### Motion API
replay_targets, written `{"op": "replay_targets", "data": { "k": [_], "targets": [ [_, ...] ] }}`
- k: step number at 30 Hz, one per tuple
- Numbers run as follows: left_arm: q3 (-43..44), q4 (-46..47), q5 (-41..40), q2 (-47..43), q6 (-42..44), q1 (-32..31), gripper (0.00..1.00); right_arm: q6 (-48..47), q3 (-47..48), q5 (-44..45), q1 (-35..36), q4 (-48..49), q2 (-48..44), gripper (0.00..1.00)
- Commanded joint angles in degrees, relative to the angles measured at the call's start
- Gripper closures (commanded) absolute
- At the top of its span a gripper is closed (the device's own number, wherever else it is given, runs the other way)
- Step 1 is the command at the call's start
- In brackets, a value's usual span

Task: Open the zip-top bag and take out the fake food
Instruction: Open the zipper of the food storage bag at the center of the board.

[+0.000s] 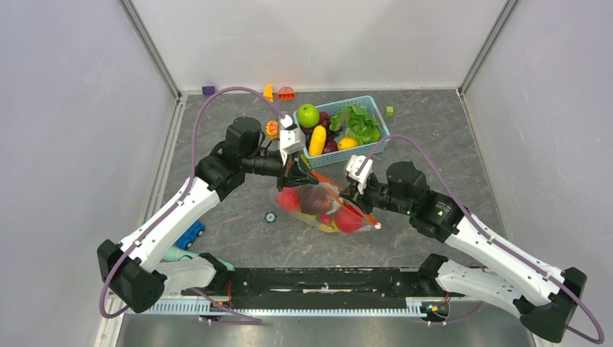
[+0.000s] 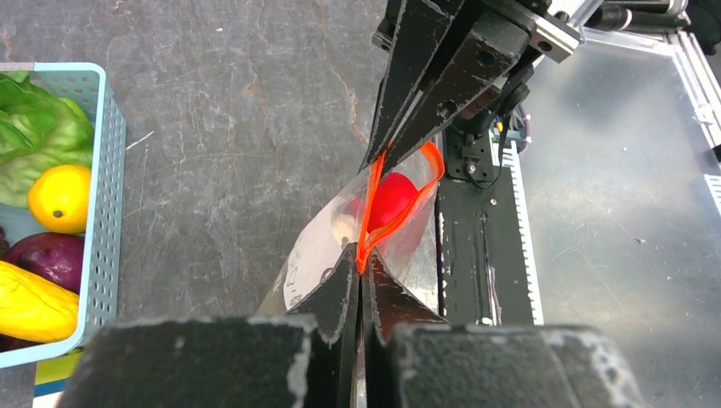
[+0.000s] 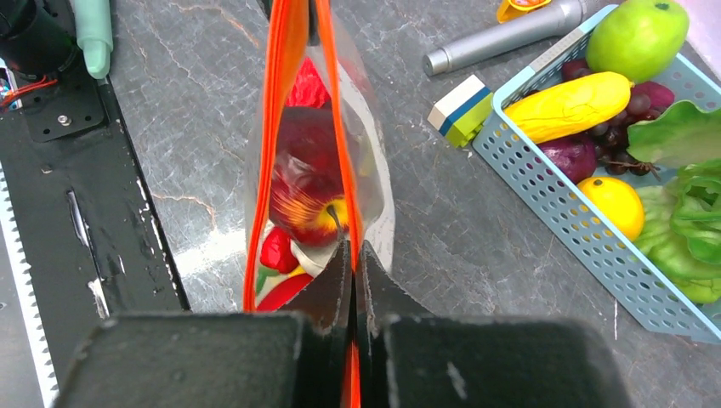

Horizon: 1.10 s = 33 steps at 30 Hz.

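– Mid-table, just short of the basket (image 1: pixel 361 99): what have you got?

– I have the bag (image 1: pixel 322 206) slung between both arms. I cannot tell whether its bottom rests on the table (image 1: pixel 448 144). My left fingers (image 2: pixel 353 285) are pinched shut on the orange zip strip (image 3: pixel 285 85). My right fingers (image 3: pixel 344 276) are clamped on one lip of it. From the right wrist camera the mouth gapes, with the food (image 1: pixel 348 219) packed inside.

– What could go wrong from here?

– Both pinches look thin to me. If I pull too hard, the slick strip could slide out of a grip and the bag drop. If I draw the arms straight apart, the lips may go taut and press the mouth flat again. If I tip the bag, fruit could roll off across the table.
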Motion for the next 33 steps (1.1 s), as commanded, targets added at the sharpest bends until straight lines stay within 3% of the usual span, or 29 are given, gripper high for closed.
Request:
{"op": "replay_targets", "data": {
  "k": [1, 8, 15, 23, 25, 29, 33],
  "targets": [
    [4.3, 5.7, 0.8, 0.8, -5.2, -1.5, 0.98, 0.3, 0.1, -0.7, -0.2, 2.1, -2.0, 1.0],
    [10.2, 4.5, -4.0, 6.6, -4.5, -9.2, 0.98, 1.4, 0.0, 1.4, -0.2, 3.0, -6.0, 1.0],
    [10.5, 14.5, -2.7, 12.0, -10.6, -9.6, 0.97, 3.7, -1.1, 1.1, -0.2, 3.0, -10.2, 1.0],
    [6.4, 20.9, -5.9, 14.7, -14.8, -9.7, 0.85, 5.7, -3.0, 4.3, -0.2, 2.4, -10.1, 1.0],
    [4.9, 22.8, -8.2, 14.4, -15.8, -9.6, 0.78, 8.1, -3.1, 4.8, -0.2, 2.4, -8.7, 1.0],
    [3.2, 22.9, -11.8, 12.7, -17.2, -9.0, 0.52, 14.4, -3.0, 3.4, -0.2, 4.4, -6.2, 1.0],
    [2.8, 21.6, -16.6, 9.8, -18.6, -7.8, 0.41, 18.3, -3.7, 3.9, -0.2, 8.6, -5.4, 1.0]
  ]
}}
